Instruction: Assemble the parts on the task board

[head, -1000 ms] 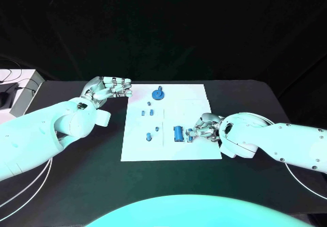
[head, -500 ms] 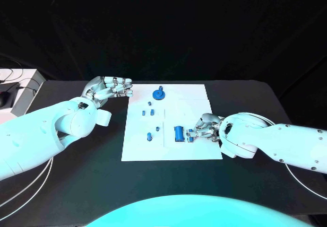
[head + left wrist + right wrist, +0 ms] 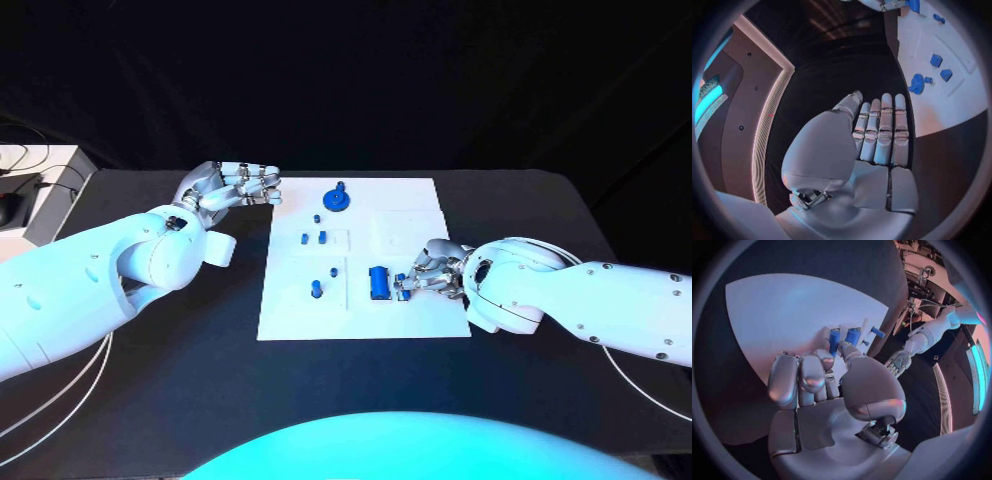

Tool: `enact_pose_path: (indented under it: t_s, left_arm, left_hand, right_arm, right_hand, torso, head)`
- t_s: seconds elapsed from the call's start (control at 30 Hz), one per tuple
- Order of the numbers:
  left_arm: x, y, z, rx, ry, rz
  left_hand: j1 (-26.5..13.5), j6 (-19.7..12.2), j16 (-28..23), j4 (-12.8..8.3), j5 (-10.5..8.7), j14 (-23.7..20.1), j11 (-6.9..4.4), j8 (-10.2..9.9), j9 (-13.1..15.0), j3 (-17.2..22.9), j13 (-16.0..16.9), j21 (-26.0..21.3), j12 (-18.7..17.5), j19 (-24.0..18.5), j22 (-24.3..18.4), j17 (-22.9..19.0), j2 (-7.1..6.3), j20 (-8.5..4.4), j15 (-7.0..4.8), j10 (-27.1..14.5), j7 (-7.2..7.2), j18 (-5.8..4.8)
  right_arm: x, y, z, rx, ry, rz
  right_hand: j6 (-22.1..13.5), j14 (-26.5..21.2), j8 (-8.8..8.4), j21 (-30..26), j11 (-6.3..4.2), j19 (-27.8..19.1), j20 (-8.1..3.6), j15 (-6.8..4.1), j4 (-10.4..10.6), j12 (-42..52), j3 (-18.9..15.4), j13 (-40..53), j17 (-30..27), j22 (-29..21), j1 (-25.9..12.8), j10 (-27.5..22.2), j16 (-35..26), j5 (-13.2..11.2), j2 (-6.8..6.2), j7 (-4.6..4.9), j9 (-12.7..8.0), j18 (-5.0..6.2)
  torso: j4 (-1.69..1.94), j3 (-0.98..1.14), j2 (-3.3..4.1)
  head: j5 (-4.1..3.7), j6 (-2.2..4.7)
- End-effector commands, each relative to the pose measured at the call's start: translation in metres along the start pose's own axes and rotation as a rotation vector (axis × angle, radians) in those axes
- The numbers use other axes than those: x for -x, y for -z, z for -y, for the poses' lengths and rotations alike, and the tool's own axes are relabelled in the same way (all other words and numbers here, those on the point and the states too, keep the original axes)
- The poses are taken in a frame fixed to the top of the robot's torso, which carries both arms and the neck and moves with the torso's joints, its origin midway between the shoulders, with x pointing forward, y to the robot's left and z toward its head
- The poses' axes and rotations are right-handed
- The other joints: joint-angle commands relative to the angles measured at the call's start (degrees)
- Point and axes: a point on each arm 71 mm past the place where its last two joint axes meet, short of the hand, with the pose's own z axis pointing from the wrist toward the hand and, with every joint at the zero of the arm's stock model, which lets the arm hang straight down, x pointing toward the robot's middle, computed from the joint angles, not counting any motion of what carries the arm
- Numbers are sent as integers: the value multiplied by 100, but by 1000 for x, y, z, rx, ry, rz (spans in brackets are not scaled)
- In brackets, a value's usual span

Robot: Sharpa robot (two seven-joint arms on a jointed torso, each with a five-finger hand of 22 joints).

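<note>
The right hand (image 3: 437, 272) pinches a blue part (image 3: 378, 283) (long axis running near-to-far) on the task board (image 3: 411, 215).

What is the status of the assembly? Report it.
Done: nothing plainly assembled; small blue parts lie scattered on the task board. In hand: the right hand works at a small blue part beside the larger one. Left: the round part and the other small pieces; the left hand holds nothing.
</note>
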Motion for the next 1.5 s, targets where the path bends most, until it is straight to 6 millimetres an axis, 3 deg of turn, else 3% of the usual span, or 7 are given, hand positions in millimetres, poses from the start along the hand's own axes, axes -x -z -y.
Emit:
enact_pose_path:
  t_s: [0.03,0.4,0.53,0.77,0.87,1.1,1.5]
  left_arm:
    - [-2,0,1,-6,10,-12]
    - [-1,0,1,-5,11,-10]
    - [-1,0,1,-5,11,-9]
    - [-1,0,1,-4,12,-9]
    - [-1,0,1,-4,13,-9]
    - [-1,0,1,-4,13,-10]
    - [-2,0,1,-5,14,-10]
  left_hand:
    - [-61,-7,16,55,19,-53,1,4,1,-23,-6,-7,-10,20,-17,10,-24,20,4,-35,32,-39]
    - [-39,-26,20,128,15,-53,4,-1,-1,-66,-6,-29,-9,47,-95,13,-36,30,7,-36,38,-31]
    - [-37,-52,21,165,16,-54,8,4,0,-94,-6,-37,-10,52,-133,14,-38,35,10,-35,48,-30]
    - [-4,-59,19,209,20,-57,8,5,1,-133,-5,-34,-8,72,-211,14,-39,37,11,-42,50,-26]
    - [-4,-61,20,212,14,-55,10,4,0,-137,-6,-32,-9,76,-217,15,-40,38,11,-43,56,-26]
    - [-4,-61,20,212,14,-55,10,4,0,-137,-6,-32,-9,76,-217,15,-40,38,11,-43,56,-26]
    - [12,-62,21,229,14,-56,10,5,1,-148,-5,-29,-8,82,-262,15,-32,38,11,-42,56,-27]
  right_arm:
    - [-4,-1,-1,9,14,-13]
    - [-2,-2,1,4,7,1]
    - [-2,-3,1,4,5,5]
    - [-1,-3,1,3,-4,16]
    - [0,-3,2,2,-8,21]
    - [0,-1,2,8,-15,28]
    - [0,5,4,34,-31,34]
  right_hand:
    - [52,-2,-25,-22,-22,443,-24,-4,-486,-31,422,-5,8,732,50,-5,-21,-173,12,1,-50,-28]
    - [94,-4,-20,-35,0,441,-5,11,2,-35,-435,-37,11,732,104,-35,-30,-641,119,27,-102,-16]
    - [95,-2,-9,-39,14,442,4,22,170,-52,-608,-55,13,733,-16,-45,-32,-1000,98,39,-94,-13]
    - [91,0,21,-48,30,441,17,33,409,-52,-978,-76,16,735,-63,-53,-36,-1136,72,54,-66,-4]
    - [88,-1,30,-39,34,442,23,37,510,-46,-1153,-83,19,741,-58,-53,-36,-1329,88,62,-57,-2]
    - [90,-2,34,-42,33,442,24,36,603,-41,-1227,-90,19,742,-85,-54,-39,-1531,34,59,-56,0]
    - [122,2,61,-30,22,444,23,28,661,-10,-1224,-80,21,746,-99,-29,-36,-1473,6,42,-42,3]
  torso:
    - [3,-3,-4]
    - [1,-2,-1]
    - [-1,-1,-3]
    - [3,-3,-6]
    - [-6,-2,-4]
    - [2,4,-3]
    - [2,6,-8]
  head:
    - [0,1]
    - [-4,1]
    - [-3,1]
    - [-30,1]
    - [-25,1]
    - [-21,1]
    - [-3,1]
